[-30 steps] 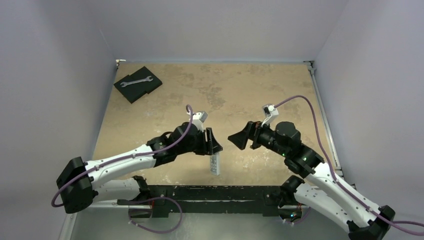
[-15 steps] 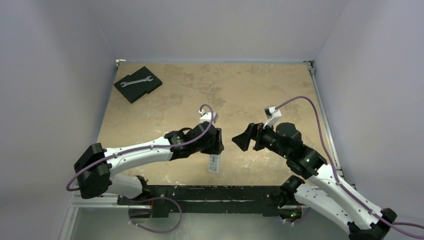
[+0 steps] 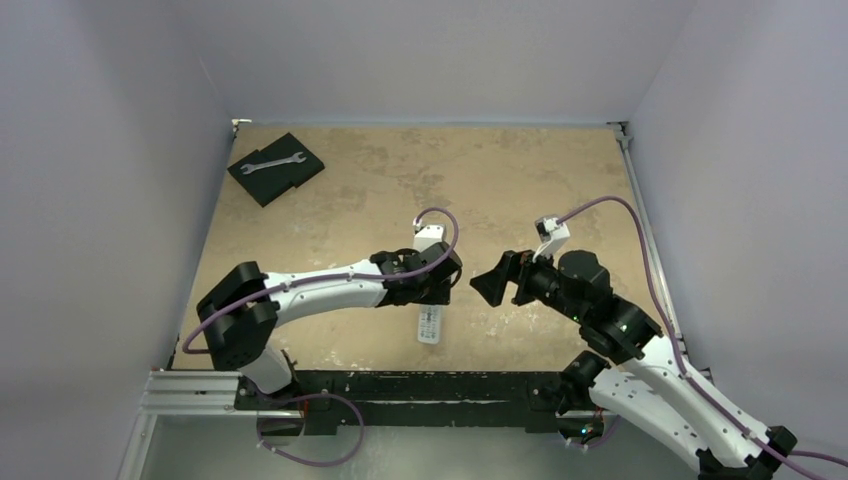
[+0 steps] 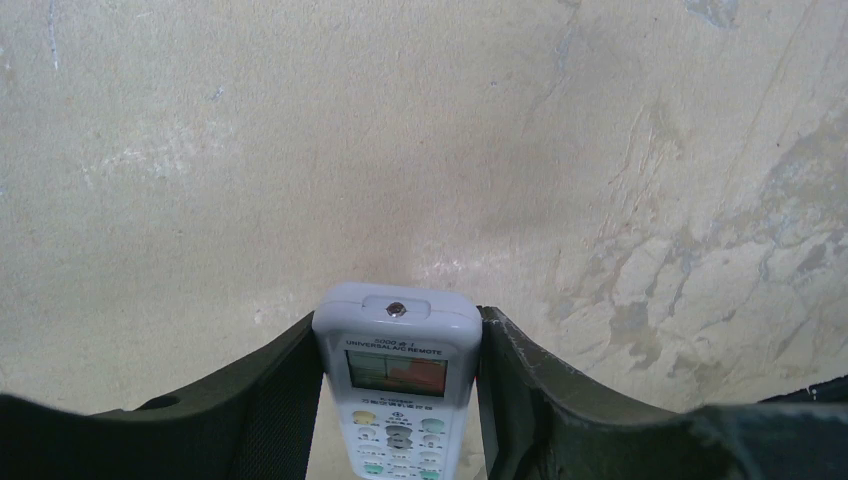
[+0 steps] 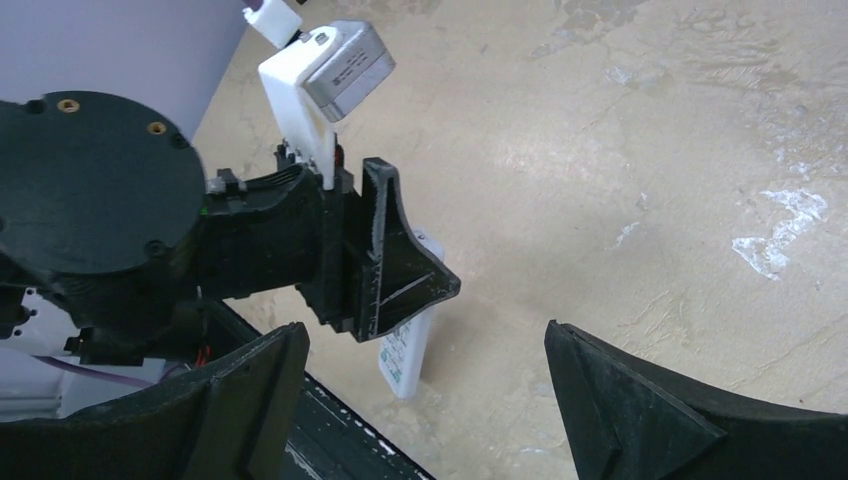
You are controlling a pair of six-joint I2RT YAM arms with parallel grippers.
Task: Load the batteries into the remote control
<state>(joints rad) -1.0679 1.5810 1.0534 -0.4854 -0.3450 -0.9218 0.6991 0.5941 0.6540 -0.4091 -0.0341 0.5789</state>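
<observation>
The white remote control point(image 4: 398, 390) sits between my left gripper's black fingers, button side and small display facing the left wrist camera. My left gripper point(image 3: 436, 288) is shut on it near mid-table. The remote's lower end point(image 3: 429, 326) sticks out toward the near edge, and it also shows in the right wrist view point(image 5: 407, 352) below the left gripper point(image 5: 385, 262). My right gripper point(image 3: 492, 285) is open and empty, just right of the left gripper and facing it; its fingers point(image 5: 640, 400) frame bare table. No batteries are in view.
A black foam pad point(image 3: 276, 167) with a silver wrench point(image 3: 272, 162) lies at the table's back left corner. A black rail point(image 3: 420, 385) runs along the near edge. Grey walls close in the left, back and right sides.
My left gripper has moved down with the remote. My right gripper has drawn back a little to the right and nearer.
</observation>
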